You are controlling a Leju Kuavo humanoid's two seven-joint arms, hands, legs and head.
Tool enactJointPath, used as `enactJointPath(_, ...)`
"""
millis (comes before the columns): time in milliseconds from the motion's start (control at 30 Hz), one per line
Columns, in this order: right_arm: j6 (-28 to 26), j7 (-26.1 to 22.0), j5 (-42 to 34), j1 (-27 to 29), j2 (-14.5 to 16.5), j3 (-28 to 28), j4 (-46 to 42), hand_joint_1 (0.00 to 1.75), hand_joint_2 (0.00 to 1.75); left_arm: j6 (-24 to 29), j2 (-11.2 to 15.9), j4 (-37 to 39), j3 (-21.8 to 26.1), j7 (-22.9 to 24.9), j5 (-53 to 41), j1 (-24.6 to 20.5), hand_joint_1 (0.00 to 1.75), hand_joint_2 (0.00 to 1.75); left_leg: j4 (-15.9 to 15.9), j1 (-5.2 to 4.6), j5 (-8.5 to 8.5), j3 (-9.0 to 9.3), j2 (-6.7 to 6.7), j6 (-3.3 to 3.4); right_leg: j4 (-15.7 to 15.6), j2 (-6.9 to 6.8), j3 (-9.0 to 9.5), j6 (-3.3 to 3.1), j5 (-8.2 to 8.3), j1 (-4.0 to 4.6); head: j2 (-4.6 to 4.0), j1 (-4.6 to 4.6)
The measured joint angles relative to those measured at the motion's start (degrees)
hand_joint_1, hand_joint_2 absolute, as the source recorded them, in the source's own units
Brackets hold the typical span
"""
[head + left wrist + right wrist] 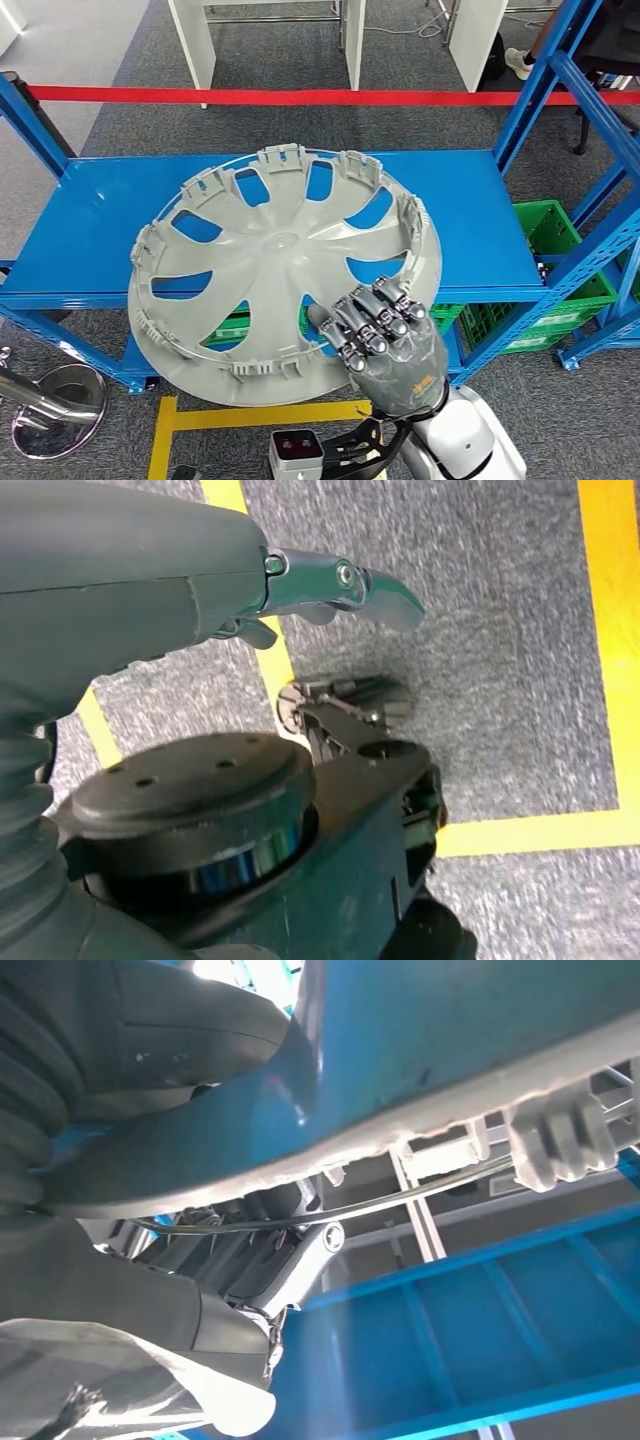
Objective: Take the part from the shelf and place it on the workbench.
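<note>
The round grey plastic wheel cover (283,270), tilted over the blue metal shelf (98,225), was held at its near rim by the right hand (385,335), fingers curled over it.

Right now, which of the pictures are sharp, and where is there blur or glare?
Head view: sharp, even light on the wheel cover and right hand. Left wrist view: left hand close and soft, carpet grainy. Right wrist view: rim very close, blurred, bright glare at one edge.

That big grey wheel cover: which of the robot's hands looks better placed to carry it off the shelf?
The right hand. It already grips the wheel cover's near rim above the blue shelf. The left hand hangs over the carpet and holds nothing.
</note>
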Motion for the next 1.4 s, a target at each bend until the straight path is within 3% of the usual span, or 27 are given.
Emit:
enactJointPath(167, 0.01, -1.48, 0.00, 0.59, 0.34, -1.05, -1.20, 1.75, 1.75, 0.37, 0.66, 0.00, -0.58, 1.10, -0.62, -0.09, 0.00, 1.75, 0.52, -0.08, -0.05, -0.26, 0.00, 0.37, -0.06, 0.02, 0.00, 0.47, 0.26, -0.04, 0.00, -0.01)
enactJointPath(267, 0.00, -2.05, 0.00, 0.82, 0.59, -1.65, -1.82, 1.75, 1.75, 0.51, 0.87, 0.00, -0.97, 1.33, -0.89, -0.28, 0.00, 1.75, -0.23, 0.21, 0.72, -0.21, 0.18, 1.03, 0.43, -0.01, -0.39, 1.04, -0.26, 0.07, 0.00, 0.05)
enactJointPath(333, 0.00, -2.83, 0.00, 1.09, 0.66, -2.16, -2.20, 1.75, 1.75, 0.62, 1.00, 0.00, -1.22, 1.57, -1.19, -0.49, 0.00, 1.75, -0.78, 0.42, 1.29, -0.22, 0.41, 1.40, 4.64, -0.12, -2.42, 1.12, -3.30, 0.23, 0.01, 0.20)
enactJointPath(400, 0.00, -3.97, 0.00, 1.91, 0.78, -2.93, -2.54, 1.75, 1.75, 0.77, 1.24, 0.00, -1.59, 1.95, -1.66, -0.67, 0.00, 1.75, -0.55, 0.40, 1.42, -0.49, 0.50, 1.52, 12.26, -0.15, -5.73, 1.03, -6.71, 0.28, 0.01, 0.29)
enactJointPath(433, 0.00, -4.58, 0.00, 2.43, 0.86, -3.38, -2.63, 1.75, 1.75, 0.81, 1.41, 0.00, -1.81, 2.14, -1.89, -0.77, 0.00, 1.75, -0.40, 0.36, 1.40, -0.61, 0.51, 1.52, 14.99, -0.15, -6.89, 0.97, -7.21, 0.28, 0.00, 0.31)
enactJointPath(467, 0.00, -5.13, 0.00, 2.91, 0.96, -3.87, -2.67, 1.75, 1.75, 0.85, 1.58, 0.00, -2.02, 2.34, -2.15, -0.90, 0.00, 1.75, -0.25, 0.34, 1.37, -0.69, 0.51, 1.51, 15.71, -0.15, -7.21, 0.88, -6.57, 0.29, 0.00, 0.31)
enactJointPath(500, 0.00, -5.65, 0.00, 3.29, 1.10, -4.34, -2.69, 1.75, 1.75, 0.86, 1.74, 0.00, -2.23, 2.53, -2.38, -1.06, 0.00, 1.75, -0.12, 0.32, 1.32, -0.73, 0.48, 1.47, 14.13, -0.14, -6.49, 0.74, -4.92, 0.29, 0.00, 0.32)
enactJointPath(533, 0.00, -6.09, 0.00, 3.58, 1.30, -4.80, -2.73, 1.75, 1.75, 0.86, 1.86, 0.00, -2.43, 2.69, -2.57, -1.26, 0.00, 1.75, 0.02, 0.32, 1.25, -0.75, 0.44, 1.37, 10.73, -0.13, -4.89, 0.56, -2.76, 0.29, 0.00, 0.33)
enactJointPath(600, 0.00, -6.73, 0.00, 3.93, 1.83, -5.62, -2.95, 1.75, 1.75, 0.94, 2.02, 0.00, -2.81, 3.13, -2.93, -1.72, 0.00, 1.75, 0.34, 0.24, 1.08, -1.03, 0.36, 1.00, 3.92, 0.06, -1.17, 0.17, -0.25, 0.44, 0.01, 0.28)
enactJointPath(667, 0.00, -7.10, 0.00, 4.22, 2.33, -6.33, -3.29, 1.75, 1.75, 1.18, 2.12, 0.00, -3.20, 3.72, -3.23, -2.10, 0.00, 1.75, 0.62, 0.24, 1.19, -1.44, 0.34, 0.47, 1.26, 0.22, 0.30, -0.05, -0.09, 0.65, 0.01, 0.26)
enactJointPath(767, 0.00, -7.33, 0.00, 4.73, 3.01, -7.43, -3.55, 1.75, 1.75, 1.49, 2.38, 0.00, -3.75, 4.50, -3.52, -2.34, 0.00, 1.75, 1.36, 0.30, 0.61, -2.03, 0.56, -0.40, 0.29, 0.00, 0.10, -0.62, 0.25, 0.39, 0.00, 0.22)
enactJointPath(833, 0.00, -7.46, 0.00, 4.97, 3.39, -7.89, -3.64, 1.75, 1.75, 1.55, 2.58, 0.00, -3.97, 4.77, -3.62, -2.50, 0.00, 1.75, 5.36, 0.52, -2.65, -3.67, 1.04, -1.17, -0.17, -0.36, -0.24, -1.35, 0.70, 0.14, 0.00, -0.05)
enactJointPath(900, 0.00, -7.77, 0.00, 5.21, 3.66, -8.31, -3.70, 1.75, 1.75, 1.65, 2.59, 0.00, -4.19, 5.27, -3.70, -2.69, 0.00, 1.75, 12.71, 1.04, -6.79, -6.33, 1.35, -1.87, -0.06, -0.75, -0.84, -1.69, 1.05, 0.24, 0.00, -0.27)
enactJointPath(933, 0.00, -7.96, 0.00, 5.38, 3.77, -8.54, -3.73, 1.75, 1.75, 1.74, 2.60, 0.00, -4.29, 5.59, -3.73, -2.75, 0.00, 1.75, 15.57, 1.31, -7.84, -7.21, 1.41, -2.13, 0.06, -0.95, -1.15, -1.70, 1.20, 0.27, 0.00, -0.27)
enactJointPath(967, 0.00, -8.12, 0.00, 5.56, 3.85, -8.76, -3.75, 1.75, 1.75, 1.86, 2.61, 0.00, -4.38, 5.91, -3.75, -2.78, 0.00, 1.75, 16.64, 1.56, -7.77, -7.26, 1.45, -2.36, 0.19, -1.10, -1.46, -1.66, 1.35, 0.28, 0.00, -0.27)
enactJointPath(1000, 0.00, -8.24, 0.00, 5.70, 3.96, -8.94, -3.78, 1.75, 1.75, 1.96, 2.63, 0.00, -4.44, 6.17, -3.76, -2.79, 0.00, 1.75, 15.42, 1.82, -6.58, -6.25, 1.51, -2.55, 0.38, -1.21, -1.77, -1.57, 1.50, 0.27, 0.00, -0.28)
enactJointPath(1067, 0.00, -8.41, 0.00, 5.86, 4.25, -9.19, -3.89, 1.75, 1.75, 2.16, 2.71, 0.00, -4.47, 6.52, -3.76, -2.91, 0.00, 1.75, 8.24, 2.31, -3.16, -2.06, 1.71, -2.86, 0.77, -1.30, -2.32, -1.25, 1.79, 0.26, 0.00, -0.28)
enactJointPath(1133, 0.00, -8.67, 0.00, 5.90, 4.59, -9.46, -4.22, 1.75, 1.75, 2.25, 2.74, 0.00, -4.52, 6.79, -3.75, -3.18, 0.00, 1.75, 2.15, 2.30, -1.43, 1.02, 1.78, -2.79, 1.03, -1.35, -2.87, -0.64, 2.28, 0.37, 0.00, -0.27)
enactJointPath(1233, 0.00, -9.15, 0.00, 6.09, 4.91, -9.93, -4.63, 1.75, 1.75, 2.30, 2.85, 0.00, -4.65, 7.21, -3.74, -3.29, 0.00, 1.75, 0.81, 1.88, -0.78, 0.64, 1.73, -1.86, 1.03, -1.36, -3.67, 0.46, 3.43, 0.30, 0.00, -0.27)
enactJointPath(1267, 0.00, -9.27, 0.00, 6.23, 4.93, -10.10, -4.69, 1.75, 1.75, 2.31, 2.90, 0.00, -4.72, 7.31, -3.71, -3.26, 0.00, 1.75, 0.73, 1.83, -0.34, 0.20, 1.81, -1.35, 1.30, -1.27, -4.05, 0.73, 3.07, 0.18, 0.00, -0.31)
enactJointPath(1333, 0.00, -9.47, 0.00, 6.59, 4.94, -10.45, -4.85, 1.75, 1.75, 2.44, 3.06, 0.00, -4.81, 7.49, -3.58, -3.26, 0.00, 1.75, 0.52, 1.82, 0.74, -1.00, 2.00, -0.26, 4.45, -0.98, -5.58, 1.02, -0.52, 0.14, 0.01, -0.15)
enactJointPath(1400, 0.00, -9.82, 0.00, 6.87, 4.94, -10.71, -5.06, 1.75, 1.75, 2.72, 3.28, 0.00, -4.83, 7.63, -3.34, -3.35, 0.00, 1.75, 0.59, 1.51, 1.79, -2.40, 2.07, 0.36, 11.49, -0.73, -7.70, 0.96, -5.84, 0.22, 0.01, 0.15)
